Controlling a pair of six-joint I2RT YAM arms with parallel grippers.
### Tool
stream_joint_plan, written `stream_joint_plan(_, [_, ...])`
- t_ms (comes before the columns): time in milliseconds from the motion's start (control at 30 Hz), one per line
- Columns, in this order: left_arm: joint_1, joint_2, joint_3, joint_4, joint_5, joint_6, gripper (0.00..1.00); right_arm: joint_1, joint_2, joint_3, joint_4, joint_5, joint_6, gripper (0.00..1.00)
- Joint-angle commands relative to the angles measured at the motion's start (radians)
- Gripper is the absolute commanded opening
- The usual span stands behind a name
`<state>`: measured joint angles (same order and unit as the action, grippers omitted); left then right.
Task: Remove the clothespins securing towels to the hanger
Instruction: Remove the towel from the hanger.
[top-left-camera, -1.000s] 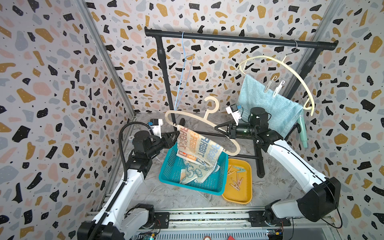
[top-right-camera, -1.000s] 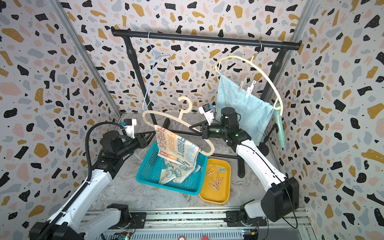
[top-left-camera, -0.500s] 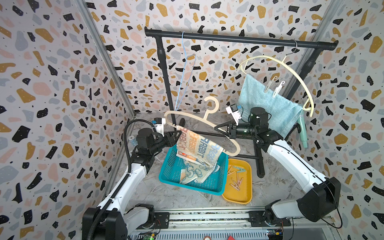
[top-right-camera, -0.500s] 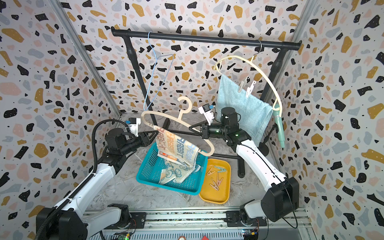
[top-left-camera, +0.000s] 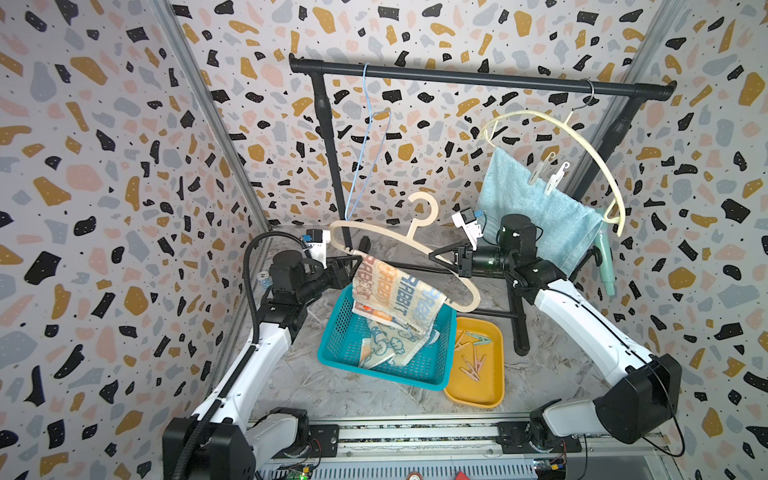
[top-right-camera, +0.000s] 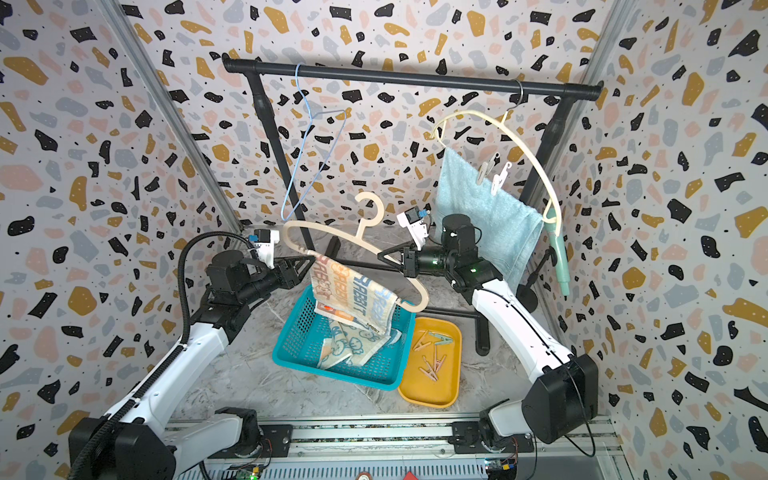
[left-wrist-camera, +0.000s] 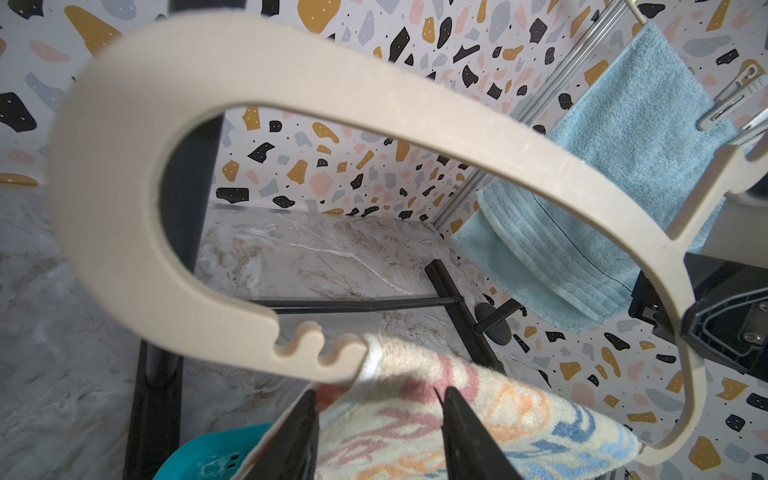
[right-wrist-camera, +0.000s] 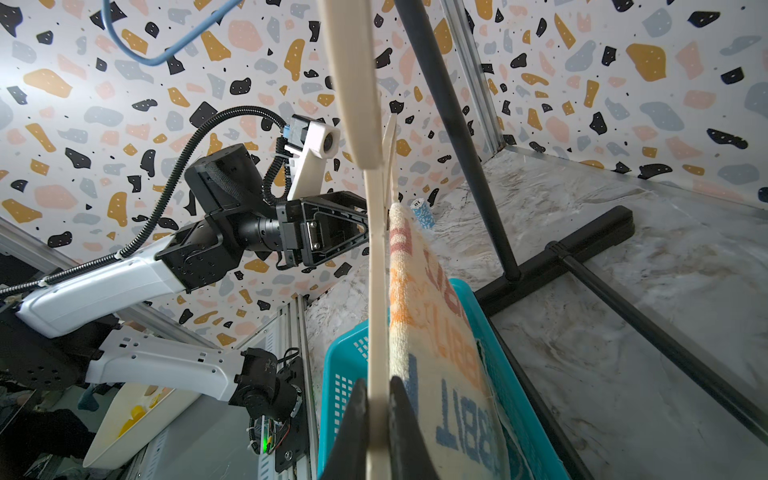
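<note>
Two grippers worked: the right gripper (right-wrist-camera: 378, 409) clamped the beige hanger (left-wrist-camera: 291, 95); the left gripper (left-wrist-camera: 378, 401) stood parted astride the striped towel (top-left-camera: 399, 295).

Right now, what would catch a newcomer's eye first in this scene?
A beige hanger is held in mid-air by the right claw, with a striped RABBIT towel draped over it above the teal basket. Behind the right arm, a light-blue towel hangs with two clothespins clipped on it.
</note>
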<state>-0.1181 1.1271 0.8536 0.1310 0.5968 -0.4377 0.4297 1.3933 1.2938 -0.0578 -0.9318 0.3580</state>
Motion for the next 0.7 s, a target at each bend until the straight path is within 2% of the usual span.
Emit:
stream_joint_plan(0, [0.008,0.008,0.028,0.029,0.016,0.020,0.49,0.007,-0.028,0.025,0.046,-0.023,0.005,0.00])
stream_joint_plan(433, [0.008,0.039,0.025,0.065,0.102,0.009,0.48,0.016,-0.025,0.029,0.047,-0.024,0.005,0.00])
stream_joint_plan(600, [0.008,0.035,0.022,0.065,0.116,0.011,0.44,0.018,-0.026,0.029,0.044,-0.021,0.001,0.00])
stream_joint_plan(667, [0.008,0.033,0.021,0.065,0.116,0.011,0.40,0.018,-0.025,0.030,0.044,-0.020,0.002,0.00])
